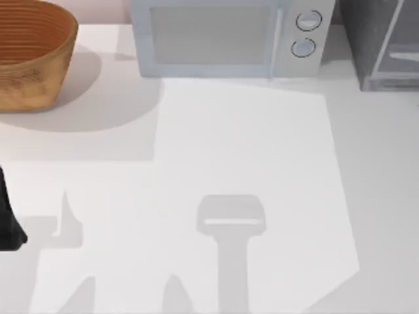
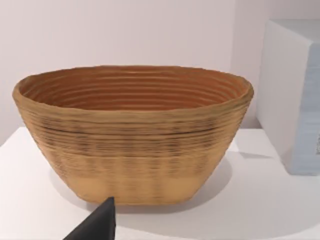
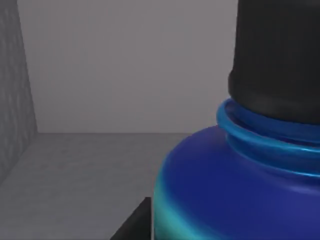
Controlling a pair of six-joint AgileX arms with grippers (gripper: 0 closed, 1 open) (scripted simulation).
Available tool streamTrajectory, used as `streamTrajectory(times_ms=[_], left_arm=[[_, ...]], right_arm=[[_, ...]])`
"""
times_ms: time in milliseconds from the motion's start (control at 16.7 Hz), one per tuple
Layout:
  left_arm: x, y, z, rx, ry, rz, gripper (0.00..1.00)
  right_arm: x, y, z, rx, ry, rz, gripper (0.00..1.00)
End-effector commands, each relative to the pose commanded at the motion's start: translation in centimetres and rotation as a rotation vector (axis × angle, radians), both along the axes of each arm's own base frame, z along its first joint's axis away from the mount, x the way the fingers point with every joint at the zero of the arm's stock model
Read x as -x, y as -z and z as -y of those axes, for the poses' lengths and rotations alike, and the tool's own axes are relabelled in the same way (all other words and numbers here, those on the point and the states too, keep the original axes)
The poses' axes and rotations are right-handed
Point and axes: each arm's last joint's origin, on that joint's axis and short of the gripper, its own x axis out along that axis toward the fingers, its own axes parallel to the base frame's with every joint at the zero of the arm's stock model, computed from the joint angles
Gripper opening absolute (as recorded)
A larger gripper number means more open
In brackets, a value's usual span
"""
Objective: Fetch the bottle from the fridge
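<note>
The bottle (image 3: 235,190) looms very close in the right wrist view, with a round bright-blue body and a black cap. It stands on the pale grey floor inside the fridge (image 3: 100,75), and the back and side walls rise behind it. A black part of my right gripper (image 3: 132,227) shows right beside the bottle's body. From above, the dark grey fridge (image 1: 383,46) stands at the table's far right corner. My left arm (image 1: 8,226) is parked at the table's left edge, and a dark tip of my left gripper (image 2: 97,225) points toward the basket.
A woven brown basket (image 1: 29,55) sits at the back left. A pale blue-white microwave (image 1: 229,36) with two round knobs stands at the back centre, between the basket and the fridge. The white table (image 1: 249,163) stretches in front of them.
</note>
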Motion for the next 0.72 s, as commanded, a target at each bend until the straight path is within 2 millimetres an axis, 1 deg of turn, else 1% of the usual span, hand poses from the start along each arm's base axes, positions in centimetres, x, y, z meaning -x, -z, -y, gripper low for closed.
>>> streamTrajectory(times_ms=[120,240,540,720], left_arm=[[0.0,0.0,0.0,0.000,0.000,0.000,1.00],[0.0,0.0,0.0,0.000,0.000,0.000,1.00],[0.0,0.0,0.0,0.000,0.000,0.000,1.00],[0.0,0.0,0.0,0.000,0.000,0.000,1.00]], right_arm=[[1.9,0.2,-0.1,-0.001,0.000,-0.002,0.00],[3.0,-0.1,-0.1,0.004,-0.003,0.014,0.00],[3.1,-0.1,-0.2,0.001,-0.007,0.013,0.00],[3.5,-0.8,-0.7,0.003,-0.009,0.011,0.00]])
